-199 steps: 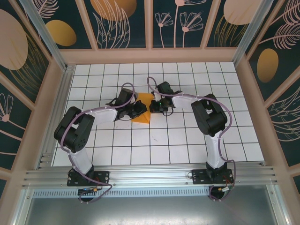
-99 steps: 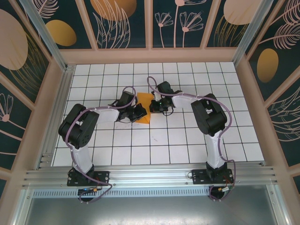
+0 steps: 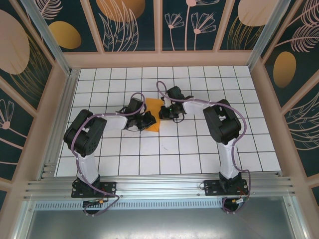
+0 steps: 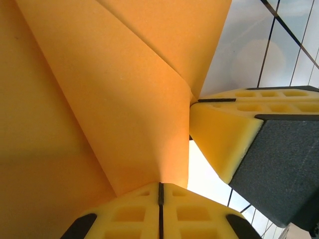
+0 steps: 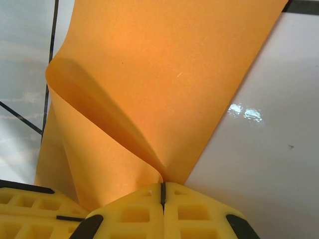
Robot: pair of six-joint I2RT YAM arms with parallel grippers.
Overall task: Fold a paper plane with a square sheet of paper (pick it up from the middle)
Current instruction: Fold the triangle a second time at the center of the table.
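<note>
The bright-orange square sheet of paper [image 3: 153, 105] is folded over into a narrow upright wedge in the middle of the white tiled table, held between both grippers. My left gripper [image 3: 149, 120] is shut on its left lower part; in the left wrist view the paper [image 4: 99, 99] runs into the closed jaws of that gripper [image 4: 160, 191], with a crease above them. My right gripper [image 3: 163, 112] is shut on the right edge. In the right wrist view a curled fold of paper [image 5: 164, 84] ends at the closed jaws of my right gripper [image 5: 162, 191]. The two grippers' yellow fingertips nearly touch.
The tiled table [image 3: 199, 149] is boxed in by a wooden frame [image 3: 159, 59] with patterned panels at the back and sides. An aluminium rail [image 3: 159, 186] carrying both arm bases crosses the near edge. Open tiles lie in front of and beside the paper.
The left arm has come down a little and its gripper has pressed in. The paper looks narrower than a second ago. The right arm has stayed put.
</note>
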